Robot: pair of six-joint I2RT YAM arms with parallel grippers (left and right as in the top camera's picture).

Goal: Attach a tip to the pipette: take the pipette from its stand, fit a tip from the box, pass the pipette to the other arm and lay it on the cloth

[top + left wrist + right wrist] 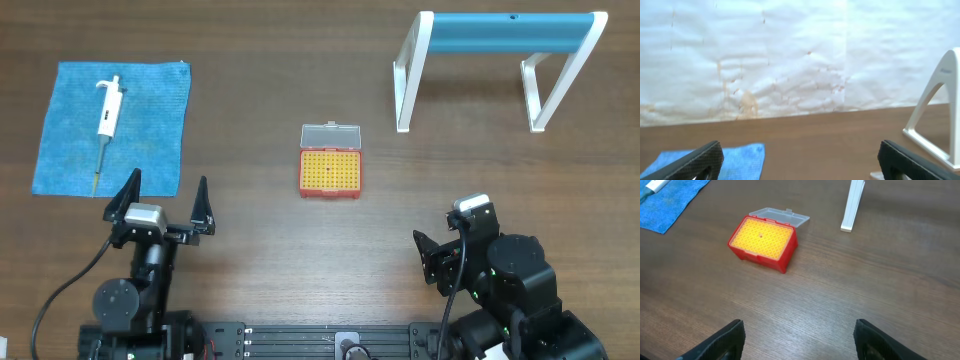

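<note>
**Wood table, pipette on cloth, both pincers wide**

Top view: brown wood table (300, 270) w/ all items spread out. Blue cloth (150, 130) lies at far left. White pipette (108, 108) lies on the cloth's left-centre part, body end toward the far edge, thin yellowish tip end toward the arms; nothing grips it. Red tip box (330, 172) sits mid-table, yellow rack showing, clear lid (330, 134) flipped back on the far side. Stand (500, 33), blue bar on white legs, is at far right, well apart from the box. L gripper (168, 178) sits near the cloth's near-right corner, fingers spread wide, holding nothing. R arm (500, 270) is tucked near its base, well apart from box & stand.

Left wrist view: pale crinkled wall (790, 60) behind the table edge. One corner of the cloth shows just past one finger (700, 160); a white leg of the stand shows by the other side. Fingers wide apart, nothing between.

Right wrist view: R gripper (800, 340) has its fingers wide apart, nothing held, bare wood between them. Tip box lies ahead, lid open; cloth edge w/ a bit of the pipette is beyond it to one side, a stand leg to the other.
</note>
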